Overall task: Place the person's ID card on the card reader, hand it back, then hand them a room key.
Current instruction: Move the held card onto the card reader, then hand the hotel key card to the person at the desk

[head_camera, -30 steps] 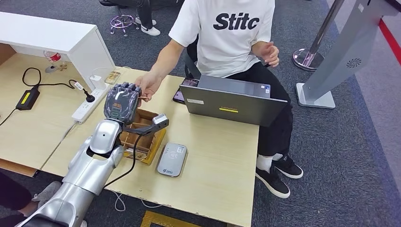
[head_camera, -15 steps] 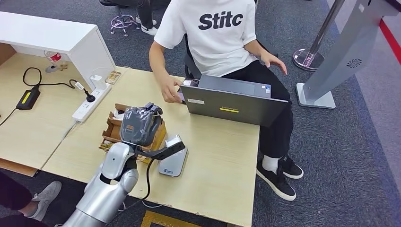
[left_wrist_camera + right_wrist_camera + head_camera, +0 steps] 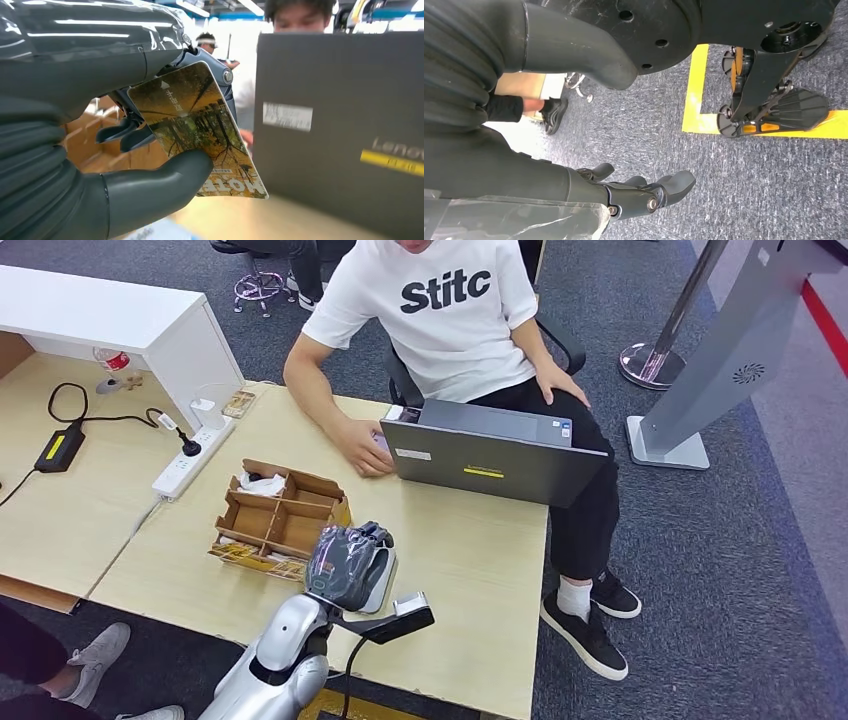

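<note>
My left hand (image 3: 348, 565) hovers over the grey card reader (image 3: 385, 580) near the table's front edge and hides most of it. In the left wrist view this hand (image 3: 75, 100) pinches a card (image 3: 200, 130) printed with a forest picture between the thumb (image 3: 160, 190) and the fingers. I cannot tell whether the card touches the reader. The person (image 3: 440, 310) sits across the table, one hand (image 3: 365, 455) resting beside the laptop (image 3: 490, 460). My right hand (image 3: 644, 192) hangs over the carpet, fingers apart, holding nothing.
A cardboard box with compartments (image 3: 280, 520) stands just left of the reader. A power strip (image 3: 185, 465) and a white shelf (image 3: 110, 315) are at the far left. The laptop's lid (image 3: 340, 130) rises close ahead of the card.
My left hand drew back from the person's hand, passed over the cardboard box and now sits above the reader. The person's hand pulled back to the laptop.
</note>
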